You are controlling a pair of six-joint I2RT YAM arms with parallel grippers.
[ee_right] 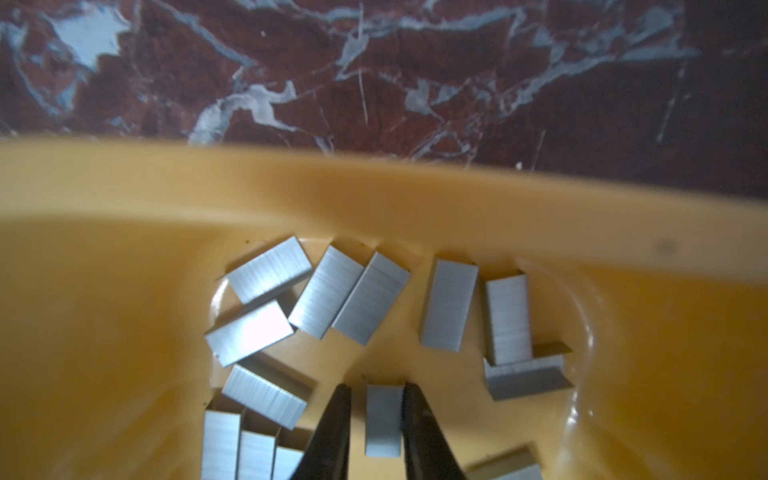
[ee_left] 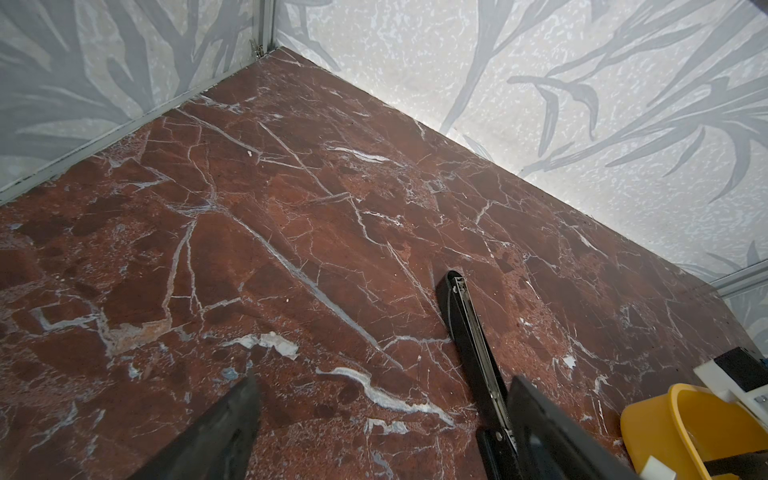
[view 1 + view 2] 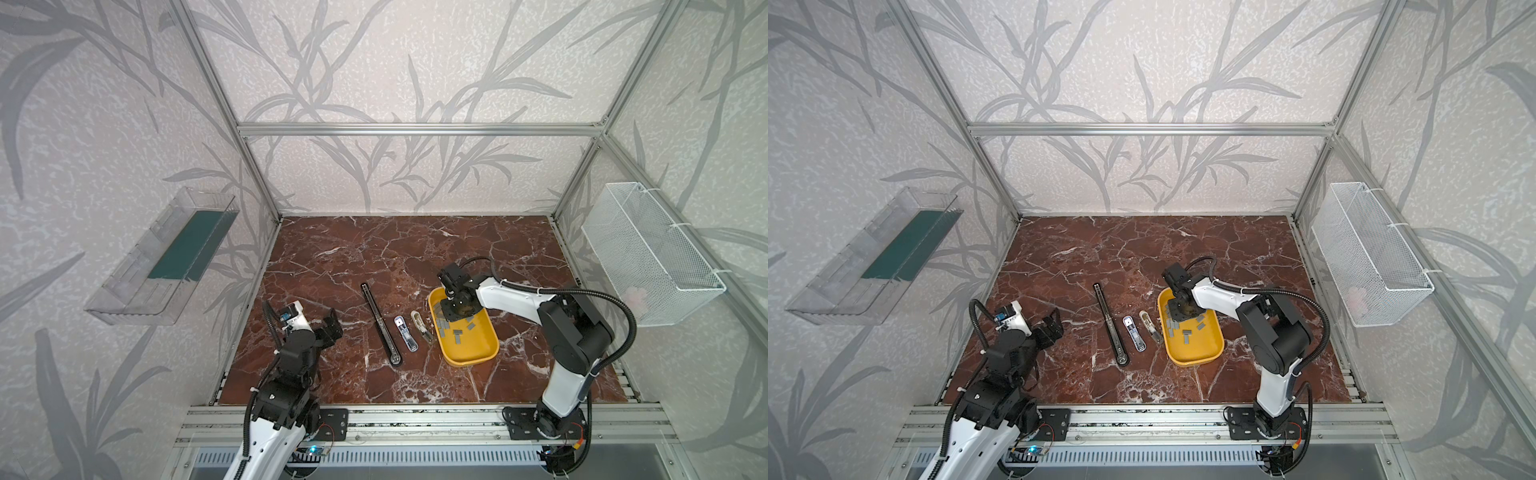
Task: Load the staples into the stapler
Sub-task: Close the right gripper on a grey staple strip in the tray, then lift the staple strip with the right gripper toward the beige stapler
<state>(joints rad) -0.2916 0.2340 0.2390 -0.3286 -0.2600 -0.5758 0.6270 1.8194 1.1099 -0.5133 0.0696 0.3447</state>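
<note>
The staples (image 1: pixel 449 303) all lie in the yellow tray (image 1: pixel 374 199). I see none in a stapler. One strip (image 1: pixel 384 419) lies flat on the tray floor, right between the two fingers of my right gripper (image 1: pixel 376 387). One finger (image 1: pixel 417 419) touches its side. By the other finger I see a thin line of yellow, so I am close around the strip but not pinching it tight.

Just beside the tray, on the table (image 3: pixel 374 249), lie a small tan stapler (image 3: pixel 419 323) and a small blue stapler (image 3: pixel 405 334). Next to them lies a long black stapler (image 3: pixel 380 324). I cannot tell if any of them is open and ready.

My left gripper (image 3: pixel 330 328) hangs over bare table, well apart from the tray. Its fingers are wide apart and hold nothing.

So I think the job is only at its start. I have to pinch the strip, lift it, carry it to a stapler, slide it into the track and shut the stapler. None of that is done yet.
</note>
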